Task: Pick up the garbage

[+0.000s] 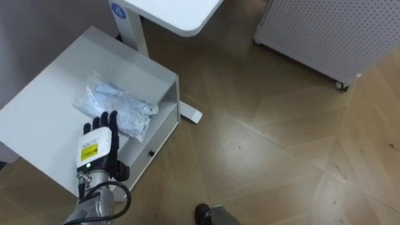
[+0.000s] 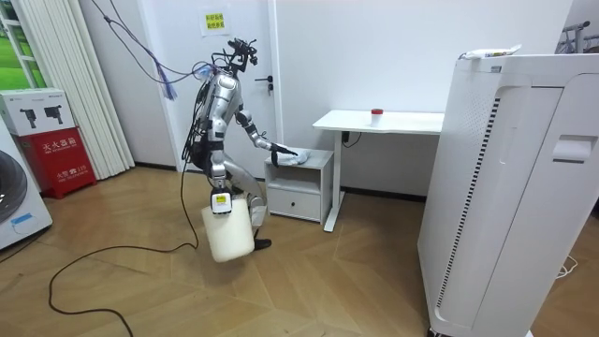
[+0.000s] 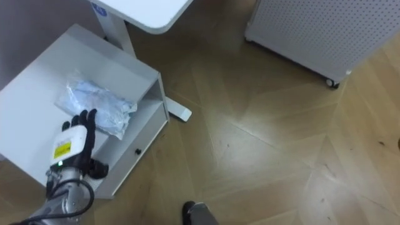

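Observation:
The garbage is a crumpled clear plastic bag (image 1: 119, 103) lying on top of a low white cabinet (image 1: 44, 106), toward its right side. My left hand (image 1: 97, 145) reaches in from the lower left with straight fingers, their tips at the bag's near edge; it is open and grips nothing. In the room view I stand bent toward the cabinet (image 2: 314, 192), left hand (image 2: 279, 148) stretched out to the bag (image 2: 294, 156). My right hand (image 2: 221, 202) hangs low at the rim of a white bin (image 2: 229, 236) beside my legs.
A white desk (image 1: 178, 12) stands just beyond the cabinet, its foot (image 1: 190, 114) on the wood floor. A perforated white unit on casters (image 1: 325, 31) is at the far right. The room view has a tall white appliance (image 2: 505, 187) and a red box (image 2: 54, 154).

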Robot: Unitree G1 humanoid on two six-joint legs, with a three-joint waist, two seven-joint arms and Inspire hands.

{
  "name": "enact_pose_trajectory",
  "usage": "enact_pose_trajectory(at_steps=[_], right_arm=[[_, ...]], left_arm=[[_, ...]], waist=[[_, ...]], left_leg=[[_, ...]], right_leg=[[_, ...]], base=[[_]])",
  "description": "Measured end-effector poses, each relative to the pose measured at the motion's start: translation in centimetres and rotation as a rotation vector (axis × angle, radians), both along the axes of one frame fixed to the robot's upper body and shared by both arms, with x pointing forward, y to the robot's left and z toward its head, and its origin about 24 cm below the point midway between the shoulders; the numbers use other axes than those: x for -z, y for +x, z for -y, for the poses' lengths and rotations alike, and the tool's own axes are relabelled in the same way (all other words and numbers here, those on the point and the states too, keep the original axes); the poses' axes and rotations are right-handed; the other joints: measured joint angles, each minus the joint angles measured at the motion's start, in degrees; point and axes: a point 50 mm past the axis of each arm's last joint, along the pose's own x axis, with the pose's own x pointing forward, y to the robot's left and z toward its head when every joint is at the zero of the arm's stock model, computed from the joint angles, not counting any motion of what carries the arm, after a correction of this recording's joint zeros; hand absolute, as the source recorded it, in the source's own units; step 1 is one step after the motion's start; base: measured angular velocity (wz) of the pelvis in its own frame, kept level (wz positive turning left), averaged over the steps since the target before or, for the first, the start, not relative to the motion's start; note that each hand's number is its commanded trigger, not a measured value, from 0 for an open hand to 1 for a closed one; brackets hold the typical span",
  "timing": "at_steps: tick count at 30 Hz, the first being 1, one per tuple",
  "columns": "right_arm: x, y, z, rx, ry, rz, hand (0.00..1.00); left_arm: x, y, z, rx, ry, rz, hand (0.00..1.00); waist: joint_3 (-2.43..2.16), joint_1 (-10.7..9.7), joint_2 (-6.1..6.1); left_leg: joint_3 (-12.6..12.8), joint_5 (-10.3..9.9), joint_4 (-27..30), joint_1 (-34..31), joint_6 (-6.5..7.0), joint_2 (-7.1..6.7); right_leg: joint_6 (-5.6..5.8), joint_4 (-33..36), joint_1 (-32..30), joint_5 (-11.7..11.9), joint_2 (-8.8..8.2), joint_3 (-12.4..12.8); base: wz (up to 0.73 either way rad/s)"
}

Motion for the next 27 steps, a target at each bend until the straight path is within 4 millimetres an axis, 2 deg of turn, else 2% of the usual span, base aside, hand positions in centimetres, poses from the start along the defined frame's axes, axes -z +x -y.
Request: enact_pose_trajectory(at_steps=[4,11,17,21,24,27], right_arm=[[0.0,-0.1,-0.1,-0.002,0.013,-0.004,1.00],[0.3,-0.9,-0.2,0.009,0.045,-0.024,1.00],[0.4,-1.3,-0.3,0.026,0.082,-0.038,1.00],[0.5,-1.9,-0.3,0.025,0.095,-0.052,1.00],[0.6,-2.6,-0.3,0.026,0.109,-0.072,1.00],[0.6,-2.6,-0.3,0.027,0.122,-0.078,1.00]], left_arm=[[-1.0,0.4,0.0,-0.026,-0.003,0.099,0.00],[-1.1,0.3,-0.2,-0.047,0.001,0.132,0.00],[-1.2,0.2,-0.2,-0.033,0.025,0.140,0.00],[-1.1,0.2,-0.1,-0.009,0.055,0.134,0.00],[-1.1,0.2,-0.1,0.006,0.076,0.127,0.00],[-1.1,0.2,-0.2,0.017,0.092,0.117,0.00]], waist=[[0.00,-0.1,0.00],[-0.01,-0.7,-0.09],[-0.01,-1.4,-0.09],[-0.02,-1.8,-0.09],[-0.02,-1.8,-0.10],[-0.07,-1.8,-0.19]], left_leg=[[-0.6,-0.4,2.1,-2.1,0.11,0.04],[-2.6,-2.1,7.4,-5.4,0.10,0.00],[-3.7,-3.2,11.0,-7.6,0.36,0.04],[-3.8,-3.3,11.4,-7.8,0.63,0.22],[-3.6,-3.4,11.5,-8.1,0.71,0.89],[-3.5,-3.8,12.5,-9.1,0.13,1.01]], right_leg=[[-0.15,1.8,-1.8,-0.5,-0.38,-0.4],[-0.78,6.9,-4.1,-2.7,-1.78,-2.1],[-0.19,10.1,-5.7,-4.4,-1.91,-2.2],[-0.18,10.2,-5.8,-4.4,-1.84,-2.3],[-0.24,10.2,-6.1,-4.4,-1.57,-2.2],[-0.04,11.0,-7.5,-4.1,-0.87,-1.7]], base=[[0.06],[0.11],[0.04],[0.00],[-0.05],[-0.13]])
